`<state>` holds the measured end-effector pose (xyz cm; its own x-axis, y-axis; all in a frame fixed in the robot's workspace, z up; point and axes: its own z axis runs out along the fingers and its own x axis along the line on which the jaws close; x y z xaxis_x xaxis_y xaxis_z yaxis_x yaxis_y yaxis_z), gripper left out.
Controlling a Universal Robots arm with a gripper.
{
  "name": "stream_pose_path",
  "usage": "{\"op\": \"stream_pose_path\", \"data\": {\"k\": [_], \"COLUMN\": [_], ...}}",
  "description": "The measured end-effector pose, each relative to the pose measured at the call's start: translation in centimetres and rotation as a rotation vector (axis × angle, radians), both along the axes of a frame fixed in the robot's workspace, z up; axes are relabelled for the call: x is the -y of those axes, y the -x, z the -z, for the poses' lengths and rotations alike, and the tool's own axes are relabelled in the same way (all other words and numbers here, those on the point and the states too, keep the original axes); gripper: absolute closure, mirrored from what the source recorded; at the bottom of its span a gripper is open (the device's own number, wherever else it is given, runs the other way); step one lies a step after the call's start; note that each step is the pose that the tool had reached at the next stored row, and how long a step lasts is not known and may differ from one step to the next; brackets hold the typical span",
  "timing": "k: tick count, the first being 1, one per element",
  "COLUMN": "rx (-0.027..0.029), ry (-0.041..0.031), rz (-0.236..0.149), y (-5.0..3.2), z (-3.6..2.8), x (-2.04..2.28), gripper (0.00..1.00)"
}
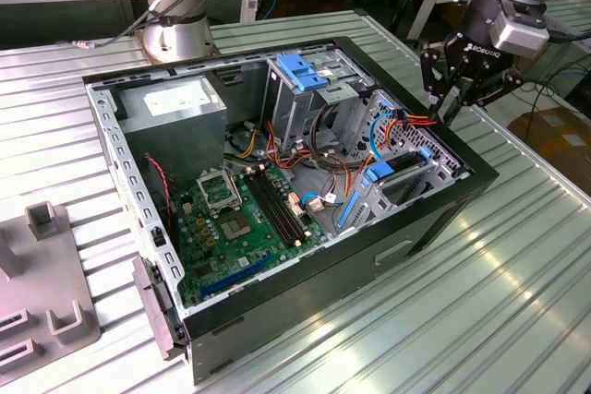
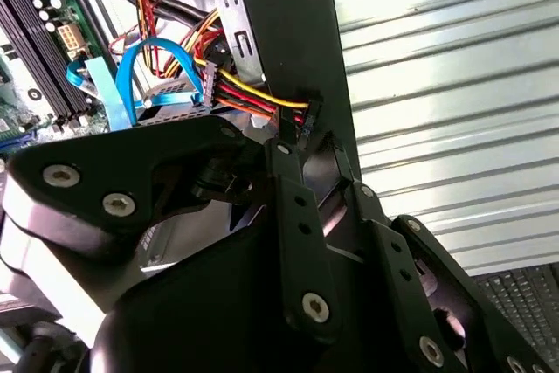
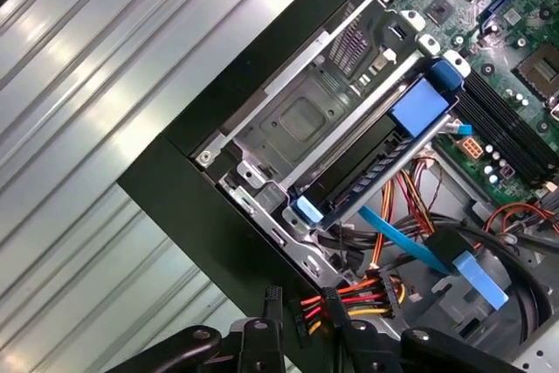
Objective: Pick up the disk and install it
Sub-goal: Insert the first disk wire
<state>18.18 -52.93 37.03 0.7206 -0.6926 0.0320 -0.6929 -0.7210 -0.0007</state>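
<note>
Case [image 1: 434, 219] lies open side up on the table [image 1: 517, 302], so the bays and cables can be reached from above. The disk [image 3: 376, 172] already sits in its bay slot on the blue rail, just inside the case wall from the gripper [image 1: 443, 113], with its cable end facing the loose wiring. Gripper hangs over the case rim, fingers part open at the black power plug [image 3: 314, 307] with red, yellow and black wires; it isn't touching the disk.
</note>
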Motion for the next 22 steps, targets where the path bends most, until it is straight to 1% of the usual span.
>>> {"op": "stream_pose_path", "data": {"k": [3, 4, 6, 7, 9, 11, 12, 13, 20, 22], "rx": [0.0000, 0.0000, 0.0000, 0.0000, 0.0001, 0.0000, 0.0000, 0.0000, 0.0000, 0.0000], "ry": [0.0001, 0.0000, -0.0001, 0.0000, 0.0002, -0.0005, 0.0005, 0.0006, 0.0010, 0.0010], "rz": [-0.051, -0.059, -0.088, -0.095, -0.096, -0.096, -0.096, -0.096, -0.095, -0.086], "y": [-0.19, -0.22, -0.31, -0.33, -0.34, -0.34, -0.34, -0.34, -0.34, -0.22], "z": [0.33, 0.38, 0.53, 0.58, 0.57, 0.25, -0.05, -0.16, -0.21, -0.21], "x": [-0.04, -0.05, -0.12, -0.14, -0.15, -0.14, -0.14, -0.14, -0.14, -0.15], "gripper": [0.69, 0.69, 0.69, 0.70, 0.83, 0.83, 0.83, 0.83, 0.83, 0.83]}}
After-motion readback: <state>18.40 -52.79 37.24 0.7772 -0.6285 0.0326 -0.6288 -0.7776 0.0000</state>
